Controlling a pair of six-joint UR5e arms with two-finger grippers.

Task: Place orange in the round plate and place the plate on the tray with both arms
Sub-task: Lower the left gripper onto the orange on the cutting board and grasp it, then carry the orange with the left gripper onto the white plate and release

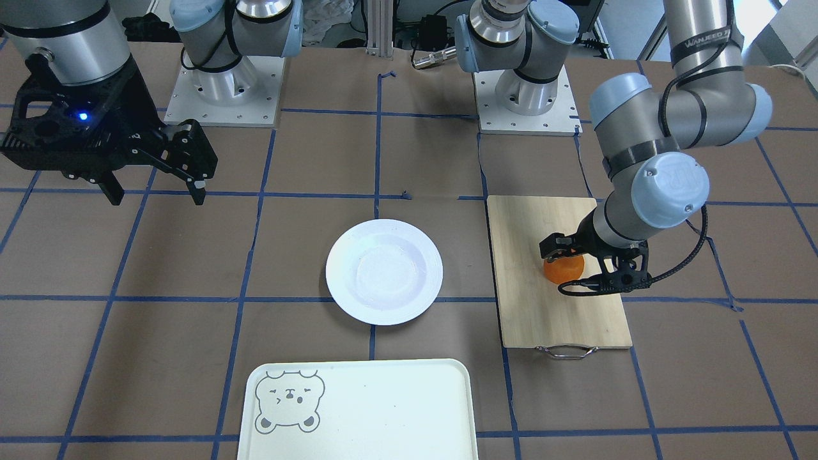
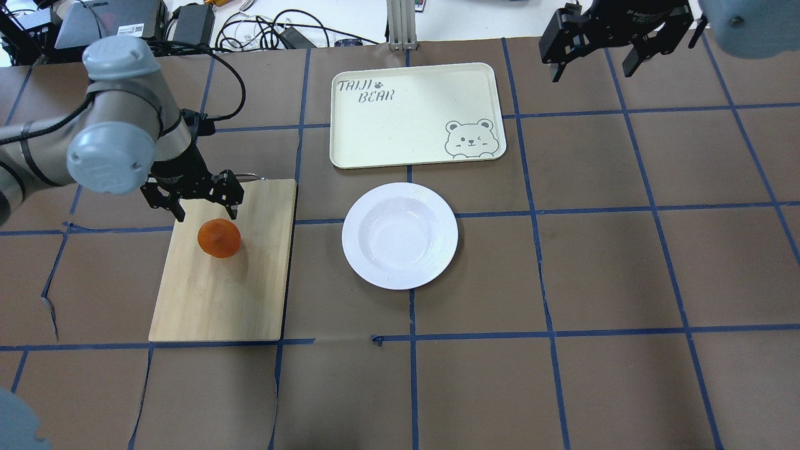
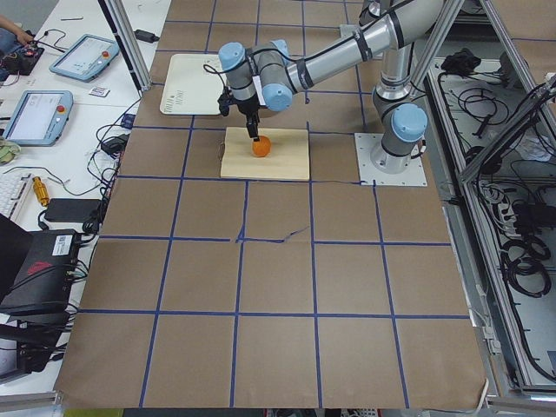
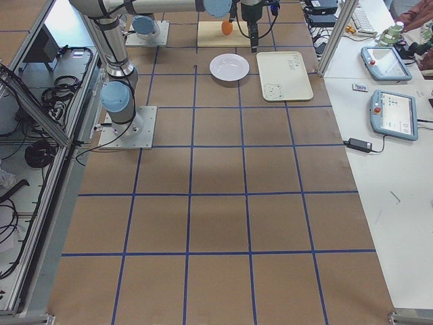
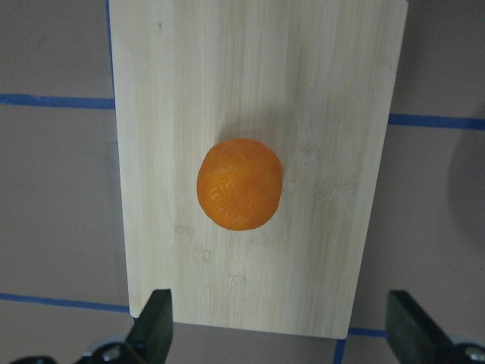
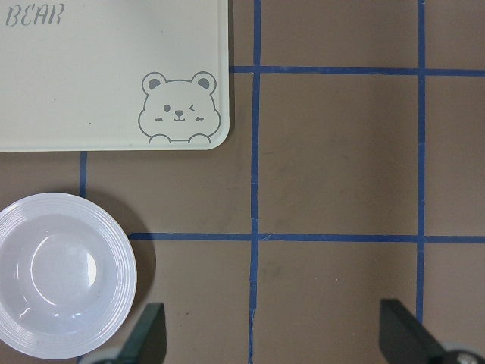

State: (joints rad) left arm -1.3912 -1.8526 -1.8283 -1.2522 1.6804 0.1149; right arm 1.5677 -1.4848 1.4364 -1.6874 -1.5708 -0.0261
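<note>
The orange (image 2: 219, 238) was pictured resting on a bamboo cutting board (image 2: 237, 287) at the left of the overhead view, well apart from the round plate (image 2: 400, 236), which was set at the centre of the paper-covered bench (image 2: 594, 250). The tray (image 2: 406, 119), marked with a bear face (image 2: 470, 139) in its lower right corner, was laid just above the plate in that view, near it but not touching. The left arm (image 2: 112, 150) was extended in from the left edge, its jaws held open over the board and poised above the orange without contact. In the left wrist view the orange was framed at mid-picture, with the two fingertips (image 5: 155, 322) spread wide at the bottom edge and nothing gripped between them. The right arm (image 1: 64, 45) was held high at the upper right of the overhead view, beyond the tray's right end, and its jaws were likewise parted and gripping nothing. In the right wrist view the plate was caught at the lower left and the tray's bear corner at the upper left, while bench crossed by blue tape lines (image 6: 255, 189) was shown across the rest
</note>
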